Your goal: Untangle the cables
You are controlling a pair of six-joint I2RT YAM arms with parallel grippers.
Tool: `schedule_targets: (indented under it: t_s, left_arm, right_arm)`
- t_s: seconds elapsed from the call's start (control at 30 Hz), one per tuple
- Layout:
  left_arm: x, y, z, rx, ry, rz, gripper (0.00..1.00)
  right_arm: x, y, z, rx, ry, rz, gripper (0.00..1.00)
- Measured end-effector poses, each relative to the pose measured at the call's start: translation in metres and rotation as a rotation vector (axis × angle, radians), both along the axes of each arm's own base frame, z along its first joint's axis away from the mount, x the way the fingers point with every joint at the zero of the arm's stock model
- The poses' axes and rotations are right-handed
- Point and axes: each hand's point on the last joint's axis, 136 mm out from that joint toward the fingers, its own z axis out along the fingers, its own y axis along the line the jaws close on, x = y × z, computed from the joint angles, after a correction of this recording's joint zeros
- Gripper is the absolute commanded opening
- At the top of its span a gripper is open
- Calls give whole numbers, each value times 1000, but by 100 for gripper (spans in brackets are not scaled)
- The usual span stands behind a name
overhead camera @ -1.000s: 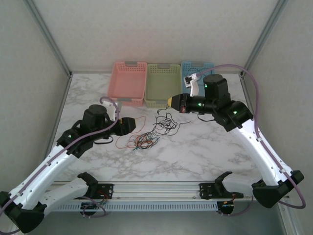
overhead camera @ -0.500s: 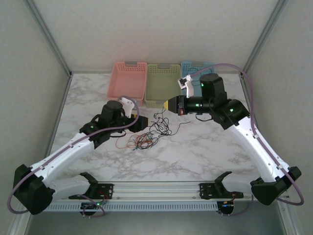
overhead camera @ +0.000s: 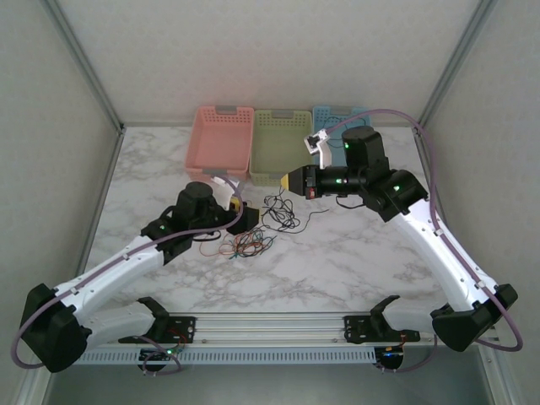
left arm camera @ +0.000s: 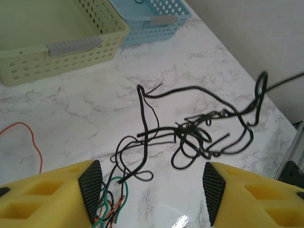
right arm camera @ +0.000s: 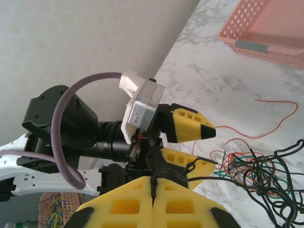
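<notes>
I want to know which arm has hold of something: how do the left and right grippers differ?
The left gripper stands open, gripping nothing; the right gripper is shut, pinching a strand of the black cables. The left gripper sits by the coloured wires; the right gripper is farther back, in front of the green basket. Both have yellow fingers.

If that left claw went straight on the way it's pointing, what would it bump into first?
Most likely the black cable tangle, lying on the table straight ahead of the open left gripper. Depth is hard to judge, so I can't say how soon.
</notes>
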Motion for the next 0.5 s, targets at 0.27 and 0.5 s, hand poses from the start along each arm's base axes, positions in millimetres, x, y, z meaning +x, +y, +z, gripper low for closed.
schedule_targets:
  t_s: [0.27, 0.5]
  left_arm:
    - [-20, -4, -9, 147, -85, -43, 63]
    - [-32, 4, 4, 316, -179, -75, 67]
  right_arm:
    - [-6, -4, -7, -50, -36, 36, 0]
    - [-19, -13, 6, -75, -237, 113, 0]
